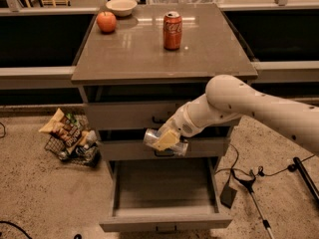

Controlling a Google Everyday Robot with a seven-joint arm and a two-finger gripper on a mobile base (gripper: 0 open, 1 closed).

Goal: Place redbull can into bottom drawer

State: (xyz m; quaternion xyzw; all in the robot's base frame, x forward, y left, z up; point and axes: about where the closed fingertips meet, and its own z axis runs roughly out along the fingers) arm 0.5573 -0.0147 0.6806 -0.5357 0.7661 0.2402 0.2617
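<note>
My gripper (164, 141) is shut on the redbull can (151, 139), a shiny silver can held lying sideways in front of the middle drawer front. The can hangs above the back part of the bottom drawer (164, 218), which is pulled out and open, its inside bare. My white arm (249, 103) reaches in from the right.
On the cabinet top (129, 59) stand a red Coca-Cola can (172, 30), an apple (106, 22) and a white bowl (121, 6). A wire basket of snack bags (70, 136) sits on the floor at left. Cables and a black box (229, 195) lie at right.
</note>
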